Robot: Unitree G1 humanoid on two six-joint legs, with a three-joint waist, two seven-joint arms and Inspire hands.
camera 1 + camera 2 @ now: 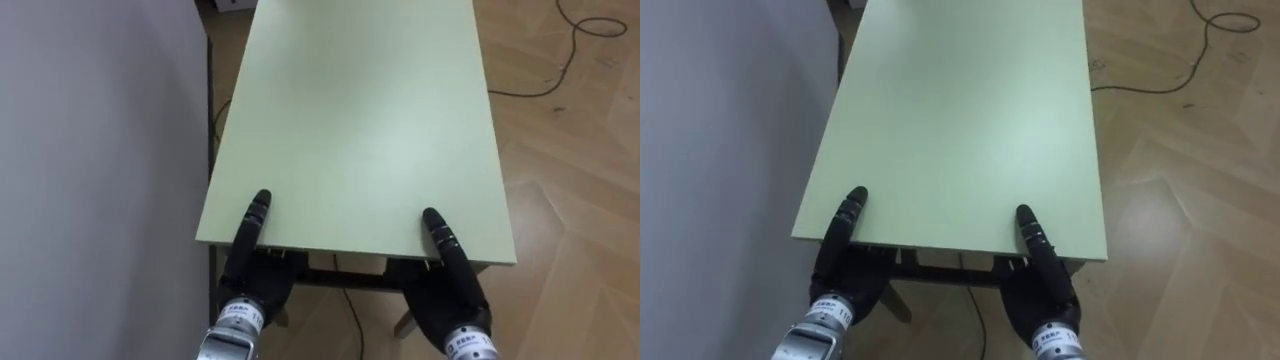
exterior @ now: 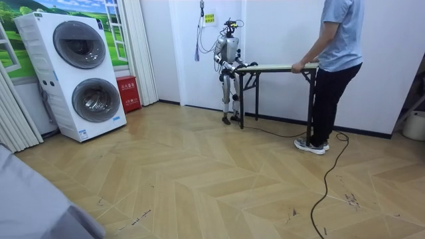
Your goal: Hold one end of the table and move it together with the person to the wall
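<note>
Green table: long axis runs straight ahead from robot to person holding far end. Left hand, right hand at near-edge corners, level; grip beneath top, cannot tell.

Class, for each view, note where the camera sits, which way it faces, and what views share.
Left eye view: on the robot's head, looking down along the table; left hand and right hand grip its near edge.
Right eye view: just beside it, same table, same hands.
Room view: across the floor, facing the whole robot and a person holding the table's other end.
All share the table.
</note>
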